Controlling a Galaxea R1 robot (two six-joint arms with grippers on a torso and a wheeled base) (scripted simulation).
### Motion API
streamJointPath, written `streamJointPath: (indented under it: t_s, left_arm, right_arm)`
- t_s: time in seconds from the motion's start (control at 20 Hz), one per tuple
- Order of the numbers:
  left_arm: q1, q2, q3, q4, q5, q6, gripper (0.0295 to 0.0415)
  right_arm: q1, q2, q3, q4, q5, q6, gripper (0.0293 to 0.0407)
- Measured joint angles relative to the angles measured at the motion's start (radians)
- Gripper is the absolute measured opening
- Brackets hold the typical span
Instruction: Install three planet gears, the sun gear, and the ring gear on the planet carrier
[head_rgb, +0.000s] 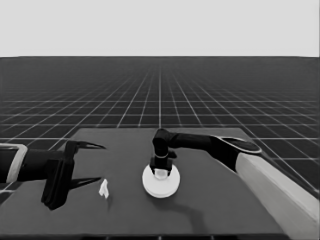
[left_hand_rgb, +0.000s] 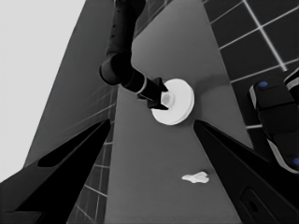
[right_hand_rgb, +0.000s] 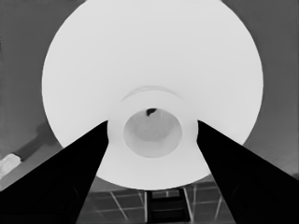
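We see the larger round part (head_rgb: 160, 183) lying flat near the middle of the table (head_rgb: 210, 200), and it hides whatever is under it. The right gripper (head_rgb: 161, 173) points straight down over the middle of this big white disc. In the right wrist view its two black fingers (right_hand_rgb: 70, 186) sit on both sides of the raised ring around the centre hole (right_hand_rgb: 152, 132), touching it, so they are clamped on the larger round part. The right arm (head_rgb: 260, 175) reaches in from the right side of the table. The left gripper (head_rgb: 87, 164) waits over the left end of the table with its fingers wide apart and nothing between them. A thin white piece (head_rgb: 104, 189) lies on the table just beside the left gripper, to its right, well apart from the big disc. We can see it in the left wrist view too, small and alone on the dark table
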Motion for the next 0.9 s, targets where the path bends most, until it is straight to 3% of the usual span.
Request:
streamJointPath:
  t_s: [0.9]
  left_arm:
    - [0.0,0.0,0.0,0.0,0.0,0.0,0.0385]
  right_arm:
    - [0.0,0.0,0.0,0.0,0.0,0.157,0.0348]
